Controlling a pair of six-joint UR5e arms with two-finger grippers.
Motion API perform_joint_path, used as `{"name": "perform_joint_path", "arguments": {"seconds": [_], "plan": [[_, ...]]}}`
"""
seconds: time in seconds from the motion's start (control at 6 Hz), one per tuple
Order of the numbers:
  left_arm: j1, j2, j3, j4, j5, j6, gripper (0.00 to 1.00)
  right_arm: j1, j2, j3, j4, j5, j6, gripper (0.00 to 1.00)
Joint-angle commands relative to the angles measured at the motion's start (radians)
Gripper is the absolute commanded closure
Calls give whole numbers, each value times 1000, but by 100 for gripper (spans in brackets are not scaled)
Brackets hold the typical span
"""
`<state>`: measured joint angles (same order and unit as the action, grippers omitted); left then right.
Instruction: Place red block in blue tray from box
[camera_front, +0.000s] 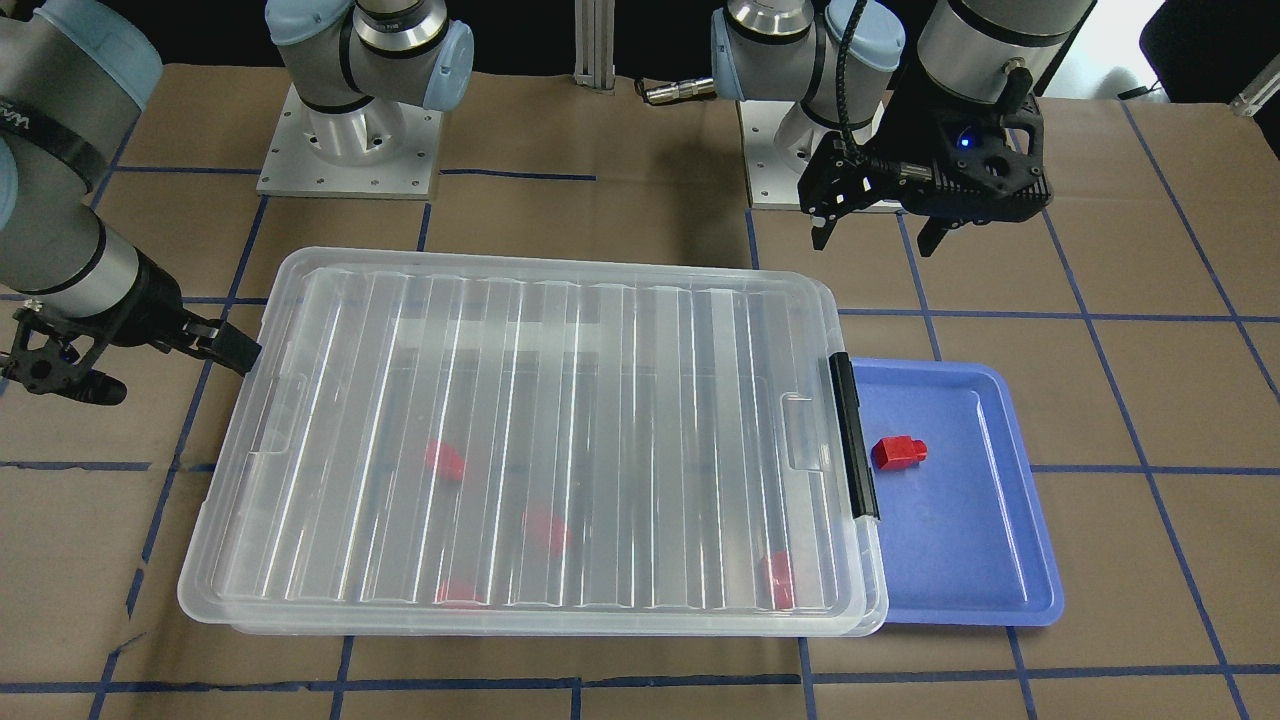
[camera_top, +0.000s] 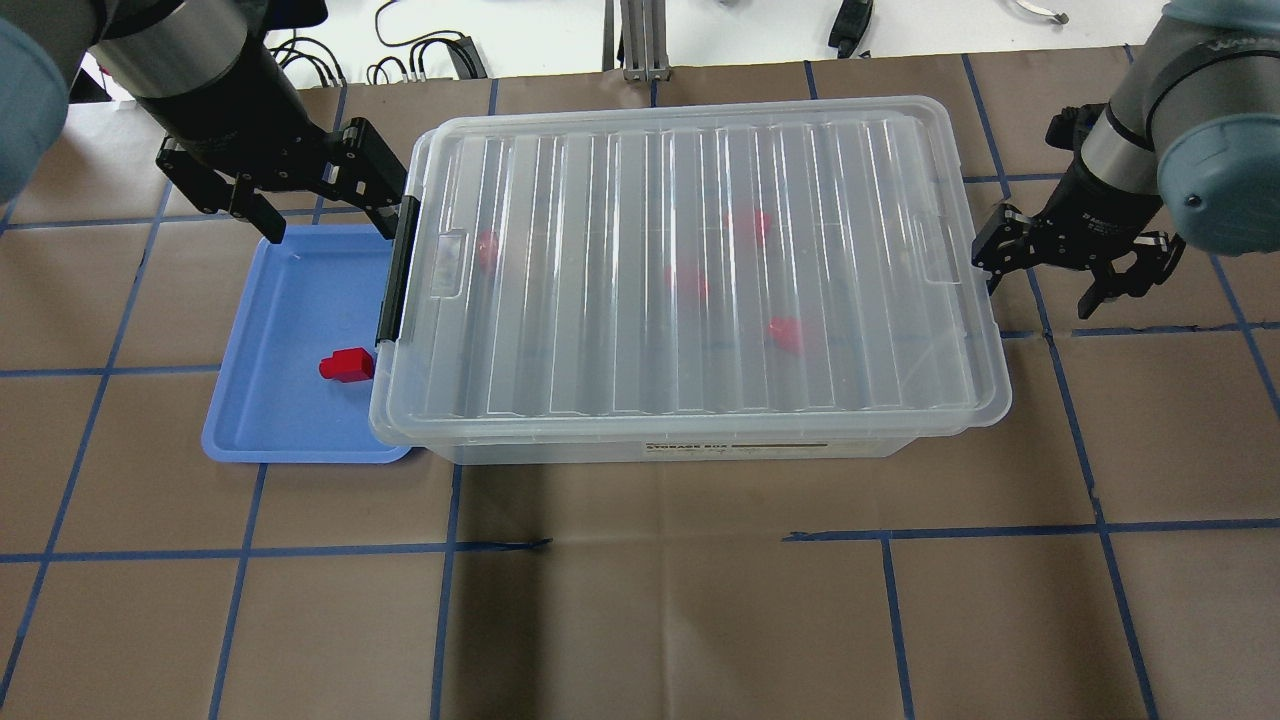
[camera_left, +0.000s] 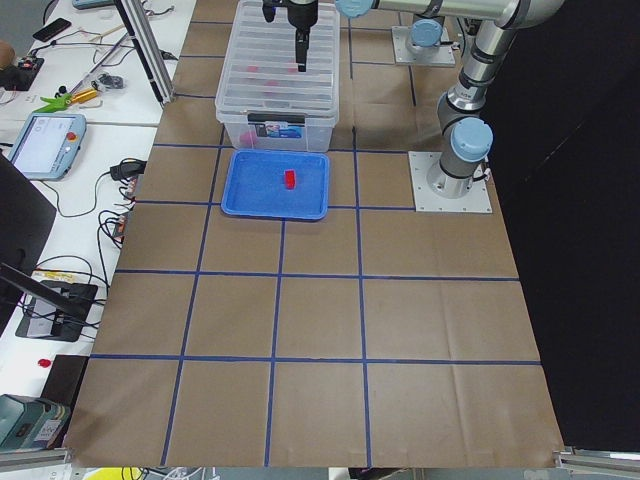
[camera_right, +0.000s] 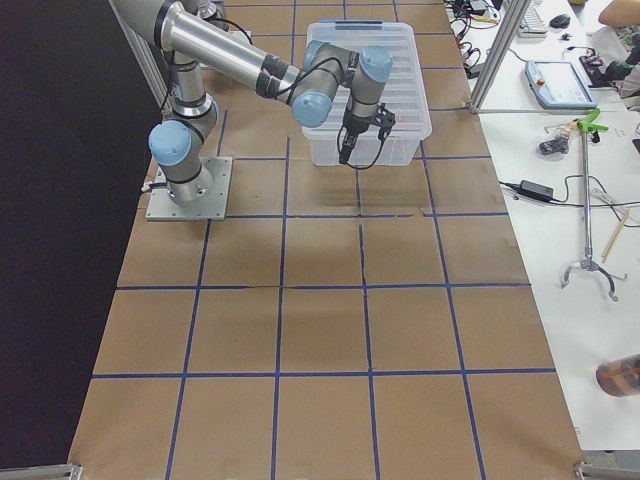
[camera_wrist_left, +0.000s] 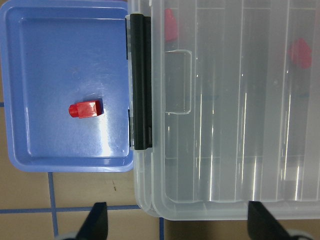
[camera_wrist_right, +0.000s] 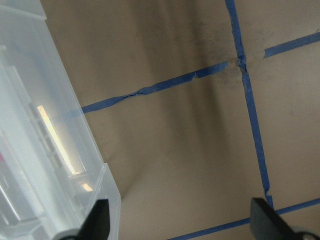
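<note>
One red block (camera_front: 898, 452) lies in the blue tray (camera_front: 960, 560), also seen from overhead (camera_top: 346, 365) and in the left wrist view (camera_wrist_left: 86, 109). The tray (camera_top: 270, 300) sits against the latch end of the clear box (camera_front: 600, 400). The box lid is shut, with its black latch bar (camera_top: 396, 270) toward the tray. Several more red blocks (camera_top: 785, 333) show blurred through the lid. My left gripper (camera_top: 330, 220) is open and empty, raised above the tray's far edge. My right gripper (camera_top: 1040, 295) is open and empty beside the box's other short end.
Brown paper with a blue tape grid (camera_top: 640, 540) covers the table. The arm bases (camera_front: 350, 150) stand behind the box. Benches with cables and tools (camera_right: 580, 130) lie beyond the table's edge.
</note>
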<state>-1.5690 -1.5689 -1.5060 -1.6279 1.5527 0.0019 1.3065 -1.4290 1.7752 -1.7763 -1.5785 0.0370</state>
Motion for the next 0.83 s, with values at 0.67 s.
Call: {"name": "perform_joint_path", "arguments": {"seconds": [0.67], "plan": [[-23,-3,-3,16,23,-28,2,164,-25,-330,192,-46,-7,0]]}}
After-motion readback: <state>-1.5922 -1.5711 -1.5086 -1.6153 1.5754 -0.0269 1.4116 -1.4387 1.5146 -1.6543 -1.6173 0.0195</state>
